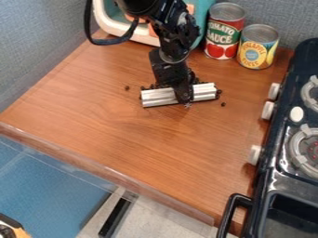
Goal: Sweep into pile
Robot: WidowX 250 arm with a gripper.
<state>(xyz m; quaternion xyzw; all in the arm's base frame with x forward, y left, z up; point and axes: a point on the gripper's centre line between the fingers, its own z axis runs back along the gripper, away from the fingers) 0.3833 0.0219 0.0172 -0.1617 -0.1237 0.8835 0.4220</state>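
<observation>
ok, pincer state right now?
Pincer: closed on the silver bar, gripping it around its middle, down at the wooden counter.

Colours noted: flat wooden tabletop point(124, 125) – orange-brown, streaked with darker grain. Ridged metallic bar point(160, 96), bright silver, striped lengthwise. Small round beads point(223, 104), near-black. Two-finger gripper point(188, 103), black. Tall cylindrical metal can point(224, 30): red label, green panel, pictured red tomatoes. Shorter cylindrical metal can point(257, 46): yellow and blue label. Boxy toy stove point(264, 179) – black, round knobs point(268, 110) white.
</observation>
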